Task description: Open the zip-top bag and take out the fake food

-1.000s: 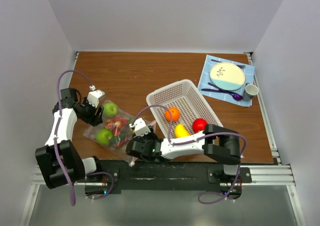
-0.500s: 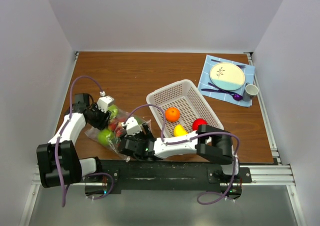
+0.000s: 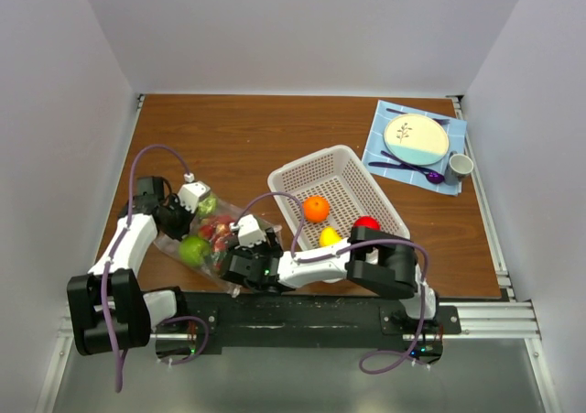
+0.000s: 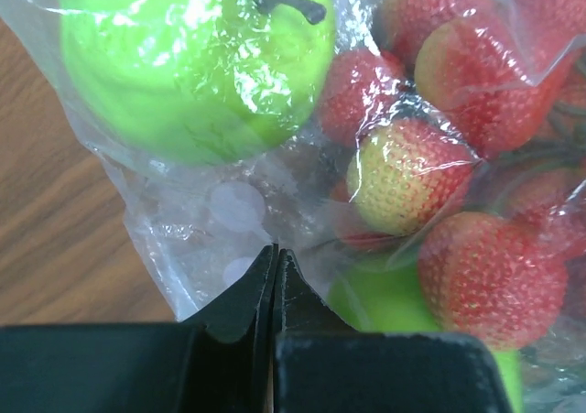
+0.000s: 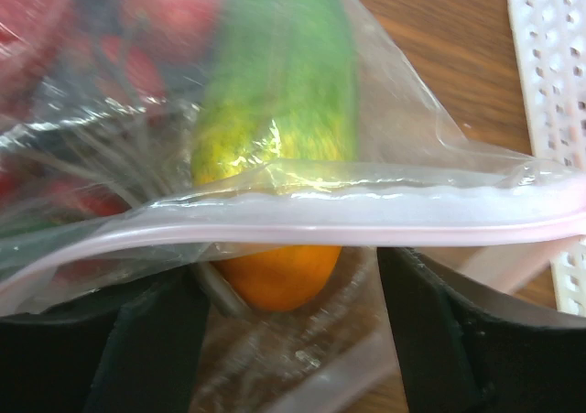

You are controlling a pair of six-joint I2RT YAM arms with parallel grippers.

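A: So, where to look for the bag?
B: Near the table's front edge, left of the basket, stuffed with fake food.
A: And the left gripper?
B: Pinched tight on a bit of clear bag skin, at the bag's left end, just under a green apple.
A: And the right gripper?
B: Spread wide at the other end, gripping nothing. Facing the pink zip strip, stretched side to side right across both fingers. Hard to tell whether touching.
A: Nearer to the strip, then?
B: Yes, the right one. Probably best to close on one lip and pull away from the left.
A: Anything seen only from up top?
B: Three fruits lying in the basket. Only close up: the shut tips, and the orange end of a long fruit just behind the strip.
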